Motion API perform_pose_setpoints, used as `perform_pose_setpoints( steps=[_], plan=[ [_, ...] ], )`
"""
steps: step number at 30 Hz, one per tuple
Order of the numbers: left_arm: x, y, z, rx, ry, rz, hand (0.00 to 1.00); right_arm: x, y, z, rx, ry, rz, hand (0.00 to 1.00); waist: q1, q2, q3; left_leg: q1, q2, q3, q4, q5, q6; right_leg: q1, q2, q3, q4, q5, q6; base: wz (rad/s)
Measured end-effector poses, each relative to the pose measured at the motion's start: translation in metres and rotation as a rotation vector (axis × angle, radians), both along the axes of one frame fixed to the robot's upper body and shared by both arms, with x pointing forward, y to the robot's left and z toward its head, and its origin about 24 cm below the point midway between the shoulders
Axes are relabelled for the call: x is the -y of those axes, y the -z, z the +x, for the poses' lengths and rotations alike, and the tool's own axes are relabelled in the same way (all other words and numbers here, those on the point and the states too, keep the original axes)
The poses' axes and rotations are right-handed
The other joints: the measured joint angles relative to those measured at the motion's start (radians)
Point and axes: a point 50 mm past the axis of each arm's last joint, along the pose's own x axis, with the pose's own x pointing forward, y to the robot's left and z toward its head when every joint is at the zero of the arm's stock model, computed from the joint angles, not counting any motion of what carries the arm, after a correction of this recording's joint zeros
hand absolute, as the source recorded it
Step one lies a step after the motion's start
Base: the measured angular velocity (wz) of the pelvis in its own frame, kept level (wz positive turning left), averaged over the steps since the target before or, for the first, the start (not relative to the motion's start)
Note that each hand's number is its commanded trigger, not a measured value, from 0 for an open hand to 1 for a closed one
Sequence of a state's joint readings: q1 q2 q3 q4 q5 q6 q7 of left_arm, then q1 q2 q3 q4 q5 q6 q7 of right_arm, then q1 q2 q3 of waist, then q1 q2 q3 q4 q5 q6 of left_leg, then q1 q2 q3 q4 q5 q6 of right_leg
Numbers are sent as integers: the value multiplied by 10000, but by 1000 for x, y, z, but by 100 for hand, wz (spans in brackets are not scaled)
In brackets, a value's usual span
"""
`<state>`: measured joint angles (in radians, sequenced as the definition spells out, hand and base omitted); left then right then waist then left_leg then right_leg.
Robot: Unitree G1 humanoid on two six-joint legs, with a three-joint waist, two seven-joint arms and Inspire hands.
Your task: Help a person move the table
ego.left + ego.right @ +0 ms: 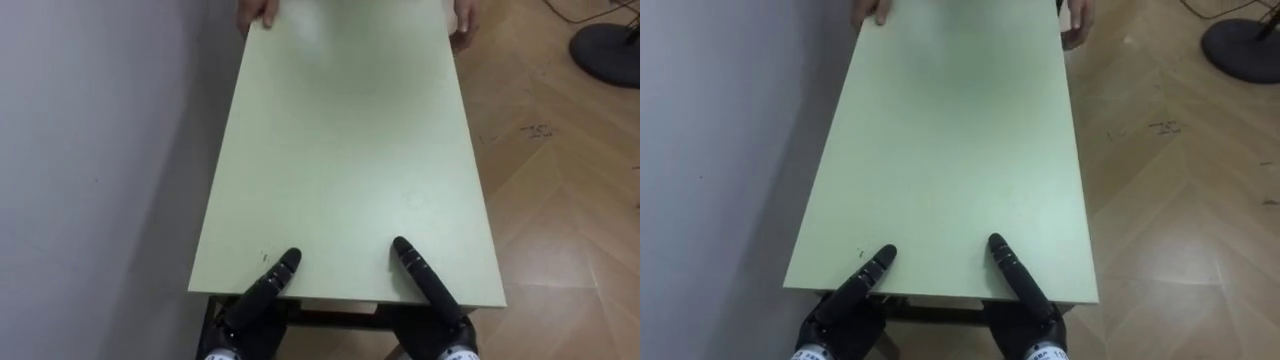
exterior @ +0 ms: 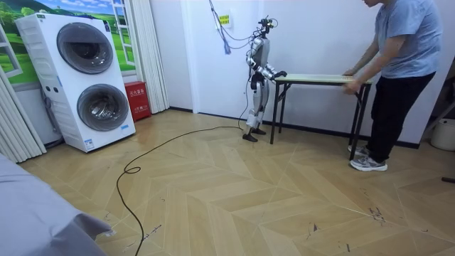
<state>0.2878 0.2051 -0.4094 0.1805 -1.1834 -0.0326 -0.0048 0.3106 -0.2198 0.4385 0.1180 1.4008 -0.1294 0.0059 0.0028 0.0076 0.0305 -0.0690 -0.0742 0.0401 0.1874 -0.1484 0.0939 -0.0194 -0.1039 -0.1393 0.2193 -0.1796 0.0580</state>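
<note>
Plainly, from the left eye view the table [image 1: 340, 150] stretches ahead, with the left hand [image 1: 268, 285] and right hand [image 1: 420, 273] lying over its near edge; how they grip I cannot tell. The room view has the robot standing at one end of the table and a person [image 2: 399, 64] holding the other. The right eye view puts a wall [image 1: 720, 150] along the table's left.

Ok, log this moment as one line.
table: by wall | left hand: near edge | right hand: near edge | person: holds far end
</note>
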Motion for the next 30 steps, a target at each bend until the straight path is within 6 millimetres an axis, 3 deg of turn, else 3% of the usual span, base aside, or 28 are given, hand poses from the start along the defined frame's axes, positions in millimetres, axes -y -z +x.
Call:
perform_pose_setpoints(
  steps=[1, 8, 13, 23, 30],
  plan=[
    [-1, 0, 0, 13, 16, 9, 0, -1, 0, -1, -17, 14, 13, 3, -3, -18, -11, 13, 0, 2, -12, 0, 0, 0, 0, 1, -1, 0, 0, 0],
    [-5, 9, -4, 233, 265, 409, 0, 2, 10, -4, 266, -181, -226, 0, 0, -47, -77, 254, -1, 20, -65, -1, 1, 232, 1, 1, -31, 0, 0, 0],
    [-8, 19, -9, 192, 866, 930, 0, 4, 18, -9, 519, -722, -183, 0, -12, 69, -159, 352, 24, 29, -45, -12, -22, 398, 25, 2, -151, 1, -1, -2],
    [-12, 28, -17, 192, 1401, 1128, 0, 3, 24, -16, 958, -1390, 269, 0, 18, 16, -175, 476, 242, 129, 3, -82, -183, 532, 221, 3, -161, 74, -116, -4],
    [-18, 38, -26, -387, 1473, 1375, 0, 9, 35, -22, 627, -1897, -382, 0, 18, -58, -182, 579, 267, 149, -15, -92, -211, 544, 247, -2, -178, 86, -136, -2]
  ],
)
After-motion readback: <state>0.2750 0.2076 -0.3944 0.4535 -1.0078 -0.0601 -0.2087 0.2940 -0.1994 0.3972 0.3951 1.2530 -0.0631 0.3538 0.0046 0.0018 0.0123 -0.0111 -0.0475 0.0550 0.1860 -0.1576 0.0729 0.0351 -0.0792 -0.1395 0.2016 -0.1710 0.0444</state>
